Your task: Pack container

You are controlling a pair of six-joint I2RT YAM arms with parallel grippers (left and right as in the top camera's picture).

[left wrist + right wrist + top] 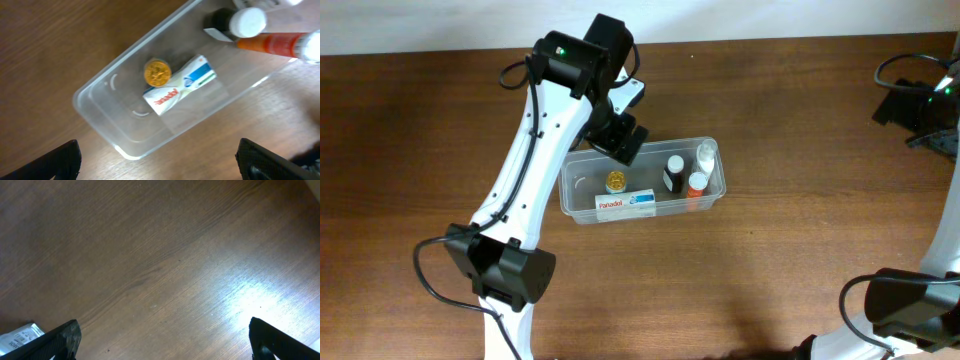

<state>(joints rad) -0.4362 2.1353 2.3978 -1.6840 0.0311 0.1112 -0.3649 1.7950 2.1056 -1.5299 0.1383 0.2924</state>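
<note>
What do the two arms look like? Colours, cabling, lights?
Left arm: white links, black joint housings, black cable loops along it, a green light on the upper joint. Right arm: same white-and-black build, with a green LED too. Left gripper and right gripper: plain black fingers, no markings visible.

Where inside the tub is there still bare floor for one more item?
Bare floor lies between the container's rounded end wall and the gold-capped jar and Panadol box. The other end is crowded: black bottle, orange bottle and clear bottle cluster there.

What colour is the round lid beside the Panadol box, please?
The lid is gold; left wrist view shows it best.
</note>
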